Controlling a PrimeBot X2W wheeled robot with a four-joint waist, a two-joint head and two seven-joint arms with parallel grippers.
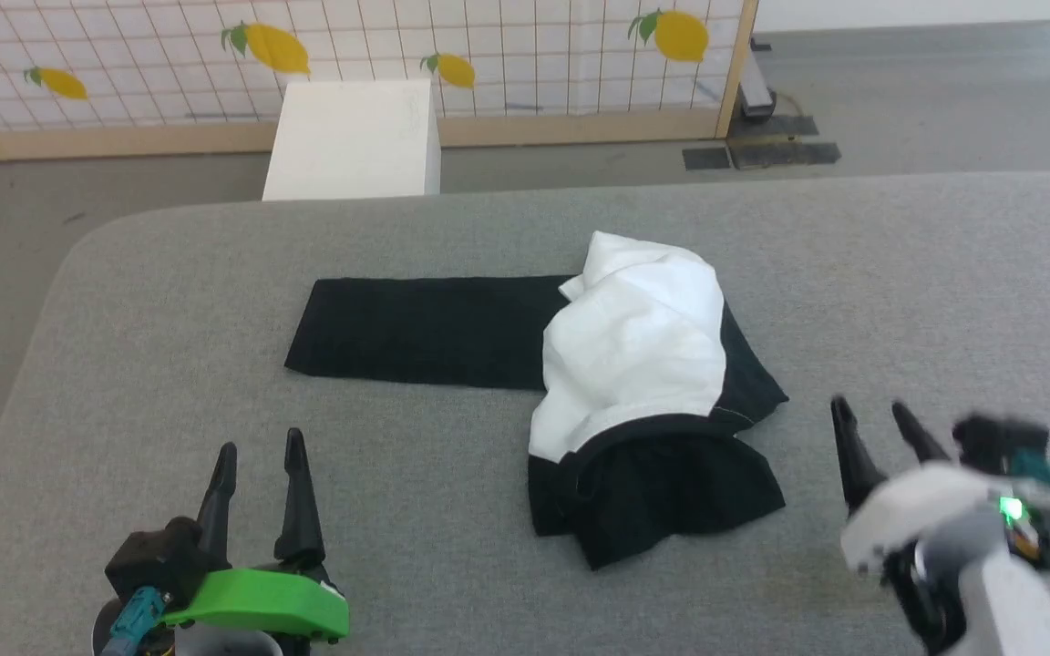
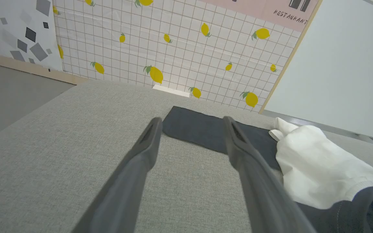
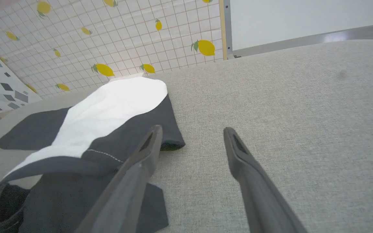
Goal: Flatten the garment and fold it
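The garment (image 1: 634, 346) lies crumpled on the grey table (image 1: 899, 273): a white body bunched in the middle, one black sleeve stretched flat to the left, black trim heaped at the near side. It also appears in the left wrist view as the garment (image 2: 316, 161) and in the right wrist view as the garment (image 3: 108, 110). My left gripper (image 1: 256, 448) stands open near the table's front left, short of the sleeve. To the right of the garment my right gripper (image 1: 869, 412) is open and holds nothing. Both sets of fingers hover apart from the cloth.
A white box (image 1: 352, 137) stands on the floor behind the table. A lemon-patterned tiled panel (image 1: 352, 46) with a wooden frame closes the back. The table's rounded left corner (image 1: 78, 264) and far edge lie beyond the sleeve.
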